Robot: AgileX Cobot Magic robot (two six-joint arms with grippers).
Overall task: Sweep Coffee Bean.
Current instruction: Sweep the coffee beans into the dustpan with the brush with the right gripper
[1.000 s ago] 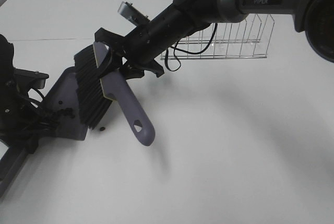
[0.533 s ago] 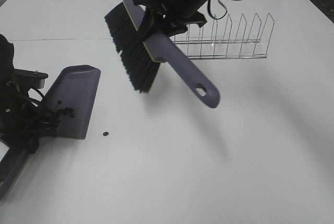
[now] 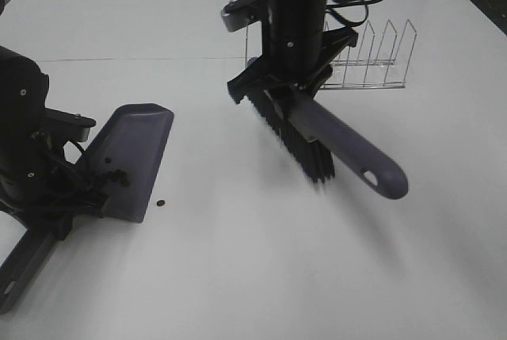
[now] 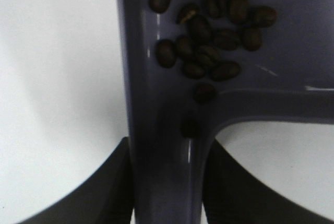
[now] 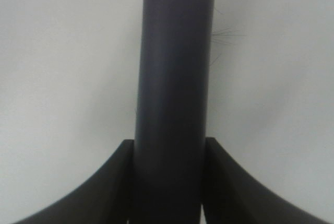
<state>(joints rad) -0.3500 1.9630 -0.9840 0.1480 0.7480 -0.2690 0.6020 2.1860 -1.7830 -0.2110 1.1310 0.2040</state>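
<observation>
**Beans heaped in the dustpan, one lying outside**

Holding the dustpan [image 3: 142,130] by its handle with the left gripper [image 4: 167,195]: jaws closed tight, one dark finger [image 4: 112,192] pressed against each side of the grey-purple stem. Down on the white table [image 3: 261,276], with the handle trailing toward the near left of the high view.

Inside the dustpan, at the end where the handle joins: the coffee beans [image 4: 200,28], a tight cluster of dark ovals. Many touching one another, with a couple strung out onto the root of the handle itself. Outside the dustpan, just beside its near right corner and apart from the rest: one stray bean [image 3: 161,204] on bare table.

To the right of the dustpan and well apart from it: the brush [image 3: 348,150], gripped on its grey-purple handle by the right gripper [image 5: 169,182], jaws closed firmly on either side. Tilted, with the free end of the handle pointing away from the dustpan toward the near edge of the table. Black bristles [image 3: 297,140] hanging on the side nearer the dustpan. Cannot tell whether the blurred bristle tips touch the table.

Farther from the dustpan than the brush, toward the back right: a wire rack [image 3: 372,63], upright, partly hidden behind the right arm.
</observation>
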